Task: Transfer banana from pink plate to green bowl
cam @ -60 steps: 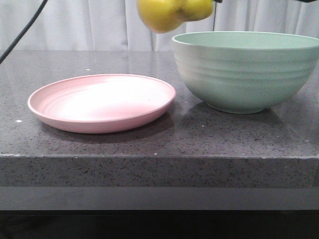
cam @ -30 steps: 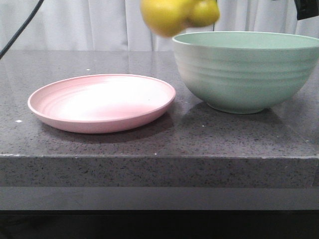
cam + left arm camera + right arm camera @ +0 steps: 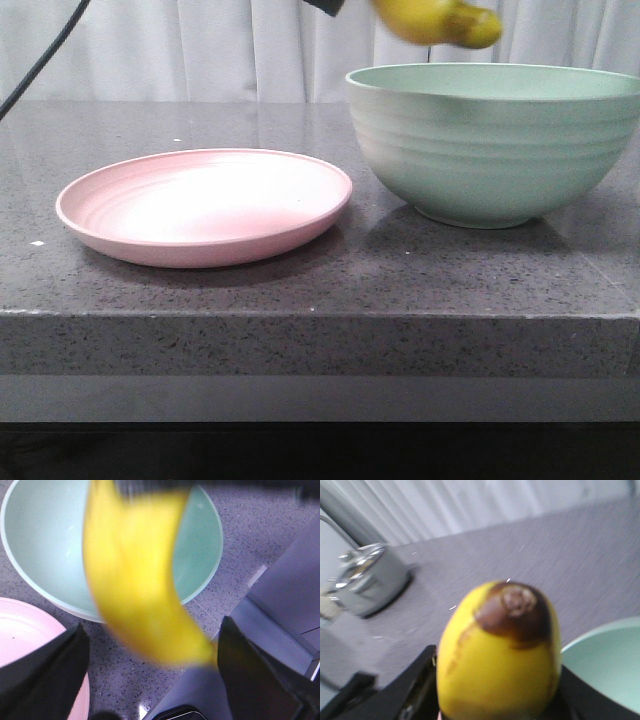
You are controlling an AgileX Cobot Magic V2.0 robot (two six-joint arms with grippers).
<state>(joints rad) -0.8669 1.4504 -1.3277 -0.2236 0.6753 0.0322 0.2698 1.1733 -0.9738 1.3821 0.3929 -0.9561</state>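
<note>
Pink plate (image 3: 205, 205) lay bare; lift done. Banana (image 3: 437, 20) hung above green bowl (image 3: 495, 140), near its 9 o'clock rim. Right gripper (image 3: 495, 700) clamped on it; left gripper (image 3: 150, 680) jaws apart. Release remained.

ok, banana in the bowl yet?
Not yet. The banana is in the air above the bowl's rim in the front view, held off the table. The plate is empty.
</note>
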